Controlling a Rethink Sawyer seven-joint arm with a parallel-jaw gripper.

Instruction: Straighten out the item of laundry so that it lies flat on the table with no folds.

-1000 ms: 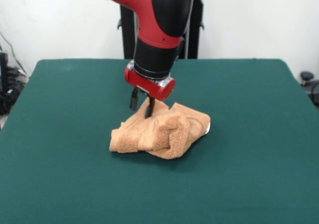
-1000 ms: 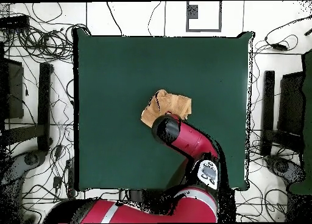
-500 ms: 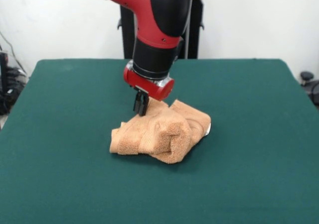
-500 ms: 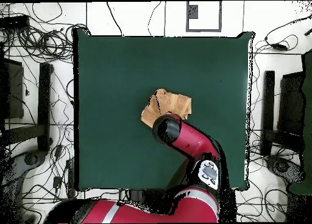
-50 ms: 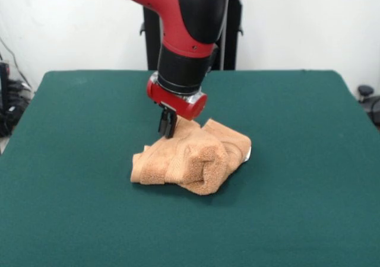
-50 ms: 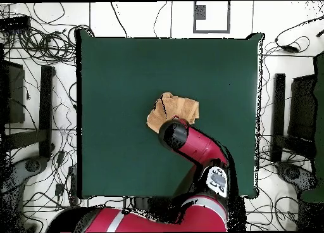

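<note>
**Gripper pinched on the bunched towel**

Down at the towel's far edge in the front view: gripper [image 5: 167, 126], fingers drawn together, closed on a ridge of cloth. Looks clamped on the towel [image 5: 193, 153], tips right at the top of the heap. Above that, red wrist collar and black forearm, tilting in from the top of the picture.

Crumpled, not flat. Heaped into thick rolls near the middle of the table [image 5: 71, 160], a little toward the far side. Rounded fold bulging at the front, a lower flap trailing to the picture's left, a taller hump on the right behind it. Small white tag [image 5: 247, 153] peeking out at the right end, touching the felt. Woven bands visible among the folds.

From overhead: towel [image 6: 179, 107] showing as a compact tan patch close to the table's centre, with a dark crease running through it. Arm [image 6: 196, 147] reaching up from the bottom edge and covering the towel's near side; gripper itself hidden under the wrist here. Green felt [image 6: 114, 78] open on every side of the cloth, edges well away. Cables [image 6: 38, 34] tangled on the floor round the table, dark stands at both sides.
</note>
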